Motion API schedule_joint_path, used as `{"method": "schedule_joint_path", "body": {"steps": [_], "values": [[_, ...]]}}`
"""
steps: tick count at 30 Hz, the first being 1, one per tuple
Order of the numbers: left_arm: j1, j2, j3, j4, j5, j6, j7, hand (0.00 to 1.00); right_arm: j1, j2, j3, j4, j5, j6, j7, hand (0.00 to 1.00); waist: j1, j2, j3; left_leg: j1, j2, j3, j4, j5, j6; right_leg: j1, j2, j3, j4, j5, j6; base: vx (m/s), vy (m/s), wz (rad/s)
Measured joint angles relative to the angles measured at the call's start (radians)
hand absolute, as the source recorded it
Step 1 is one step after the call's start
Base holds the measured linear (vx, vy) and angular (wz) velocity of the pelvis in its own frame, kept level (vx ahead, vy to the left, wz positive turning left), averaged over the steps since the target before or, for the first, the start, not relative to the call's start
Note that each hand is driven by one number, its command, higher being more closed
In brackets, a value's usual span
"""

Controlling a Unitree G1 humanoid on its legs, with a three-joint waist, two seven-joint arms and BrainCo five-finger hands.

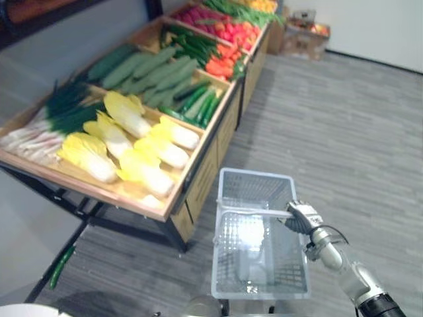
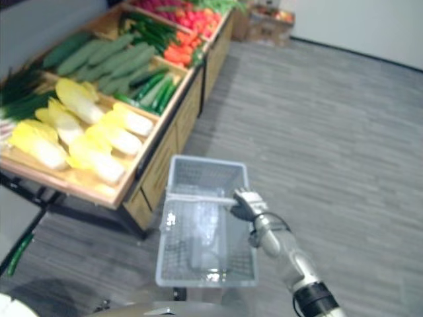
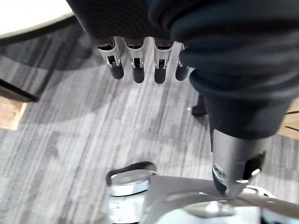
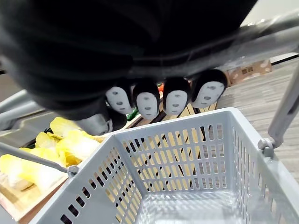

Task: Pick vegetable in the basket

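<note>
Grey basket, just one, hangs gripped by the right hand; left hand relaxed.

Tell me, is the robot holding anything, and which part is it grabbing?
Yes. The right hand is curled round the handle of the basket, near the handle's right end. The left hand is open and holds nothing.

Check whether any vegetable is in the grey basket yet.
No, the basket hanging from the right hand shows a bare mesh floor inside.
</note>
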Motion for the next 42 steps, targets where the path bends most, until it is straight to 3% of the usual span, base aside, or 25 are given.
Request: {"method": "schedule_joint_path", "body": {"steps": [1,3,4,7,9,11,12,13,15,17,18,19,22,23,25,27,29,30,34,38,42], "values": [[-0.016,0.006,-0.003,0.000,0.000,0.000,0.001,0.00,0.000,-0.004,-0.004,-0.001,-0.001,0.000,0.001,1.00,-0.012,0.004,0.001,0.035,0.000,-0.049,-0.010,-0.004,0.003,-0.042,0.003,-0.037,-0.065,-0.057,-0.053,0.47,-0.048,1.33],[-0.039,0.019,-0.020,-0.001,0.000,-0.001,-0.002,0.00,0.000,-0.022,-0.007,-0.001,-0.001,0.000,0.002,1.00,-0.027,0.006,0.002,0.062,0.003,-0.124,0.001,-0.021,-0.005,-0.087,0.004,-0.052,-0.249,-0.089,-0.068,0.48,-0.101,1.39],[-0.045,0.018,-0.027,-0.006,0.000,-0.002,-0.004,0.00,-0.001,-0.037,-0.011,-0.001,-0.001,0.003,0.003,1.00,-0.032,0.009,0.003,0.078,0.008,-0.177,0.012,-0.036,-0.022,-0.094,0.007,-0.030,-0.419,-0.087,-0.065,0.34,-0.125,1.17],[-0.059,0.020,-0.028,0.003,-0.001,-0.004,-0.005,0.00,-0.006,-0.060,-0.020,-0.005,-0.001,0.007,0.002,1.00,-0.022,0.028,-0.007,0.086,0.039,-0.293,0.061,-0.110,-0.061,-0.127,0.003,0.079,-0.800,-0.044,-0.012,0.44,-0.229,1.17],[-0.068,0.023,-0.023,0.031,-0.002,-0.006,-0.005,0.00,-0.005,-0.075,-0.026,-0.007,-0.003,0.011,0.006,1.00,-0.022,0.025,-0.009,0.098,0.056,-0.355,0.092,-0.161,-0.090,-0.136,-0.024,0.134,-0.936,-0.018,0.031,0.46,-0.359,0.96],[-0.052,0.029,0.003,0.054,-0.002,-0.003,-0.006,0.00,0.002,-0.089,-0.042,-0.012,-0.009,0.018,0.020,1.00,-0.026,0.017,-0.020,0.127,0.079,-0.410,0.094,-0.216,-0.123,-0.132,-0.049,0.140,-0.969,-0.009,0.046,0.49,-0.494,0.92],[-0.033,0.028,0.029,0.065,-0.002,-0.002,-0.007,0.00,0.016,-0.103,-0.053,-0.024,-0.009,0.018,0.026,1.00,-0.033,0.017,-0.041,0.146,0.114,-0.444,0.098,-0.252,-0.148,-0.124,-0.051,0.113,-0.942,0.028,0.086,0.47,-0.559,1.02],[-0.033,0.009,0.056,0.080,-0.003,-0.001,-0.009,0.00,0.030,-0.125,-0.064,-0.024,-0.009,0.024,0.030,1.00,-0.034,0.048,-0.055,0.126,0.156,-0.466,0.156,-0.259,-0.159,-0.125,-0.036,0.057,-0.874,0.073,0.087,0.47,-0.554,1.04],[-0.023,-0.045,0.089,0.079,-0.015,-0.003,-0.010,0.00,0.039,-0.166,-0.062,-0.024,-0.007,0.025,0.037,1.00,-0.035,0.104,-0.088,0.033,0.222,-0.469,0.281,-0.211,-0.186,-0.123,0.002,-0.040,-0.812,0.038,0.038,0.49,-0.573,0.96],[-0.035,-0.054,0.129,0.075,-0.032,-0.002,-0.009,0.00,0.036,-0.165,-0.078,-0.023,-0.005,0.033,0.037,1.00,-0.047,0.113,-0.094,-0.060,0.257,-0.409,0.384,-0.070,-0.204,-0.108,-0.004,-0.124,-0.774,0.014,0.000,0.51,-0.609,1.15],[-0.044,-0.053,0.134,0.072,-0.064,0.000,-0.008,0.00,0.040,-0.148,-0.098,-0.014,-0.004,0.047,0.037,1.00,-0.060,0.100,-0.086,-0.099,0.284,-0.313,0.417,0.061,-0.191,-0.055,-0.022,-0.180,-0.791,0.000,-0.023,0.28,-0.365,1.25],[-0.044,-0.053,0.136,0.065,-0.084,-0.001,-0.004,0.00,0.054,-0.138,-0.124,-0.005,-0.002,0.055,0.036,1.00,-0.059,0.077,-0.072,-0.105,0.306,-0.228,0.416,0.124,-0.187,-0.007,-0.037,-0.216,-0.815,-0.008,-0.036,0.30,-0.413,1.58],[-0.047,-0.062,0.141,0.027,-0.093,-0.002,0.004,0.00,0.172,-0.097,-0.303,-0.013,0.006,0.076,-0.002,1.00,-0.071,0.078,-0.072,-0.148,0.353,0.096,0.402,0.152,-0.150,0.134,-0.066,-0.354,-0.887,-0.017,-0.050,0.18,-0.299,1.30],[-0.047,-0.072,0.142,0.022,-0.100,-0.002,0.013,0.00,0.214,-0.064,-0.373,-0.026,0.012,0.079,-0.017,1.00,-0.075,0.081,-0.073,-0.168,0.343,0.195,0.363,0.169,-0.147,0.161,-0.062,-0.399,-0.917,-0.018,-0.050,0.11,-0.189,1.09],[-0.043,-0.086,0.162,0.018,-0.099,0.000,0.022,0.00,0.280,0.005,-0.479,-0.073,0.012,0.082,-0.049,1.00,-0.090,0.092,-0.075,-0.189,0.309,0.295,0.251,0.198,-0.160,0.185,-0.033,-0.454,-0.976,-0.020,-0.047,0.04,-0.055,0.85],[-0.033,-0.091,0.172,0.018,-0.086,0.002,0.026,0.00,0.316,0.044,-0.555,-0.091,0.011,0.081,-0.082,1.00,-0.114,0.095,-0.076,-0.147,0.279,0.292,0.089,0.206,-0.193,0.189,-0.010,-0.467,-1.016,-0.019,-0.047,0.02,0.009,0.66],[-0.030,-0.108,0.188,0.018,-0.079,0.006,0.029,0.00,0.315,0.053,-0.653,-0.041,0.011,0.084,-0.112,1.00,-0.112,0.126,-0.074,-0.088,0.275,0.284,-0.082,0.196,-0.224,0.185,0.042,-0.468,-1.060,-0.004,-0.038,-0.04,0.084,0.19],[-0.028,-0.111,0.198,0.018,-0.078,0.007,0.030,0.00,0.306,0.055,-0.670,-0.011,0.011,0.084,-0.119,1.00,-0.111,0.129,-0.075,-0.082,0.278,0.284,-0.099,0.186,-0.236,0.184,0.051,-0.467,-1.066,0.001,-0.037,-0.06,0.099,-0.09],[-0.012,-0.106,0.251,-0.010,-0.077,0.010,0.049,0.00,0.247,0.055,-0.732,0.195,0.011,0.088,-0.143,1.00,-0.108,0.112,-0.076,-0.073,0.267,0.323,-0.117,0.166,-0.241,0.173,0.065,-0.395,-1.122,0.047,-0.031,-0.06,0.058,-0.30],[-0.010,-0.107,0.251,-0.109,-0.079,0.005,0.060,0.00,0.251,0.052,-0.832,0.313,0.015,0.116,-0.154,1.00,-0.112,0.129,-0.071,-0.069,0.248,0.333,-0.130,0.163,-0.241,0.167,0.053,-0.373,-1.129,0.059,-0.023,-0.03,0.051,-0.11],[0.011,-0.112,0.252,-0.344,-0.088,-0.014,0.104,0.00,0.230,0.045,-0.874,0.490,0.051,0.142,-0.156,1.00,-0.111,0.153,-0.074,-0.066,0.240,0.333,-0.147,0.171,-0.230,0.155,0.055,-0.366,-1.125,0.060,-0.023,0.01,-0.002,-0.05]]}}
